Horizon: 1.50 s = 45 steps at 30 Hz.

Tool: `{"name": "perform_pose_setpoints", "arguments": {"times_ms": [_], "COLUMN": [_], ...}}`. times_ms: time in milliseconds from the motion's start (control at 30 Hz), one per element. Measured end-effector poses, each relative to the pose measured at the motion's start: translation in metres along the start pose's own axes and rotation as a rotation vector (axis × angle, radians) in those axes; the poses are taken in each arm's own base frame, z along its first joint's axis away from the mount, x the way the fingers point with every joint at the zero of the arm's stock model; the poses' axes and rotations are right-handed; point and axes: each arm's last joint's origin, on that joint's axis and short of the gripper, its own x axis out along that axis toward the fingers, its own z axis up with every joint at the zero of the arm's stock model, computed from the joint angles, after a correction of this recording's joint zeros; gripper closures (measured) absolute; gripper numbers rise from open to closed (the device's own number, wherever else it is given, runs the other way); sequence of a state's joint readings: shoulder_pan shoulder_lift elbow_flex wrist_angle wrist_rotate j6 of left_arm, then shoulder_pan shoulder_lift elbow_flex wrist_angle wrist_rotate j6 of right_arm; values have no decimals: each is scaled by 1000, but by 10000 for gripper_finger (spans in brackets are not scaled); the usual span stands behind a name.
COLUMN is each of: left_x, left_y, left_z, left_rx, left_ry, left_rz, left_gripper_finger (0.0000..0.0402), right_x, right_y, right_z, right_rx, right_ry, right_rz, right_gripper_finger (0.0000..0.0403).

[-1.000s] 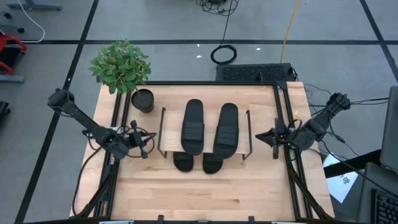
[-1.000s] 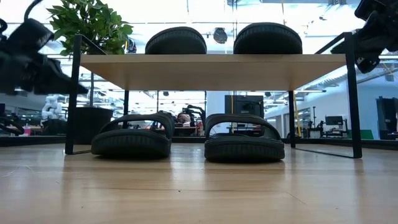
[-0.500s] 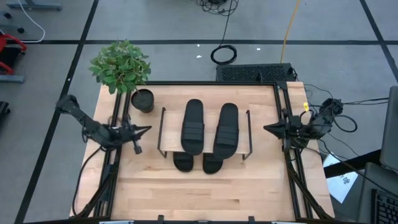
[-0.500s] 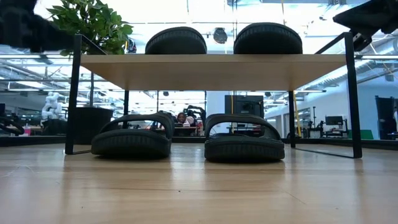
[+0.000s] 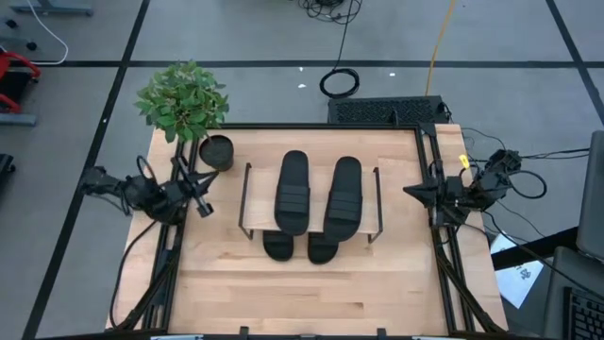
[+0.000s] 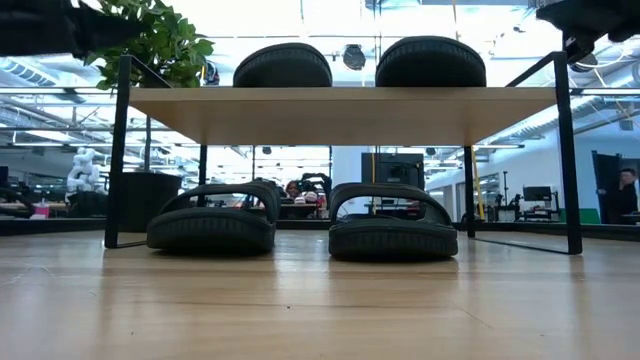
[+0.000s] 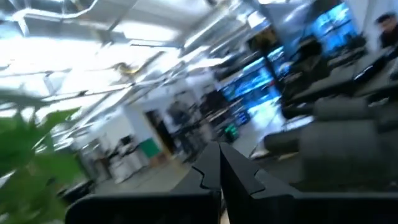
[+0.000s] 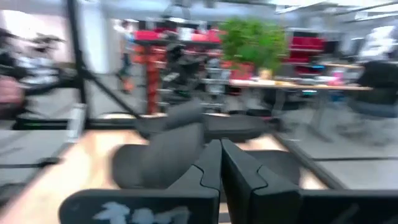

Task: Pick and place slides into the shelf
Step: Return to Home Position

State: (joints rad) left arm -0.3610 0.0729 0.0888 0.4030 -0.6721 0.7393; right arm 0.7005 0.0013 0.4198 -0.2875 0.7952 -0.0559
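The shelf [image 5: 311,227] stands mid-table on thin black side frames. Two black slides [image 5: 293,192] [image 5: 343,196] lie side by side on its light top board, also seen from the low view [image 6: 283,65] [image 6: 430,62]. Two more slides [image 6: 211,218] [image 6: 392,222] rest sole-down on the tabletop under the board, their ends sticking out on the near side [image 5: 277,247] [image 5: 322,249]. My left gripper [image 5: 200,194] is shut and empty, left of the shelf near the plant. My right gripper [image 5: 408,192] is shut and empty, right of the shelf, pointing toward it.
A potted plant [image 5: 184,104] stands at the table's far left corner, close to my left gripper. Black rails [image 5: 436,236] run along both table sides. A black box [image 5: 387,110] sits at the far edge. Bare wood [image 5: 311,293] lies in front of the shelf.
My left gripper has drawn back toward the table's left edge, risen and tipped its fingers upward. My right gripper has pulled back toward the right edge, risen a little and rolled. The slides and the shelf have stayed put.
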Motion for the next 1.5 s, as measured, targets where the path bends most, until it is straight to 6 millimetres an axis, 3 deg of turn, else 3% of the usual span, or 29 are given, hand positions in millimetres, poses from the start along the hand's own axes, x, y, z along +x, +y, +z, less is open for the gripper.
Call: {"name": "perform_pose_setpoints", "arguments": {"times_ms": [133,267,333,533,667,800,1100,1367,1500], "left_x": [2,4,5,13,17,20,26,29,27], "left_y": [10,16,15,7,-4,-11,-11,0,8], "left_z": [-7,-8,-10,-22,-28,-29,-31,-33,-36], "left_rx": [-30,-65,-75,-119,-139,-110,-89,-92,-154], "left_ry": [49,0,-38,-24,-48,-102,-94,-64,-25], "left_rz": [108,113,36,-199,-473,-618,-610,-482,-437], "left_gripper_finger": [401,401,402,402,401,401,401,401,401], "right_x": [-1,-1,1,17,30,41,52,54,46], "right_y": [-5,-3,3,20,30,29,1,-24,-24], "right_z": [2,2,0,-14,-32,-35,-6,-5,0], "right_rx": [-55,-57,-53,-59,-77,-90,-90,37,96], "right_ry": [17,11,-7,-54,-67,-84,-14,48,8], "right_rz": [-94,13,126,253,326,294,251,150,250], "right_gripper_finger": [403,403,403,403,403,403,403,403,403]}}
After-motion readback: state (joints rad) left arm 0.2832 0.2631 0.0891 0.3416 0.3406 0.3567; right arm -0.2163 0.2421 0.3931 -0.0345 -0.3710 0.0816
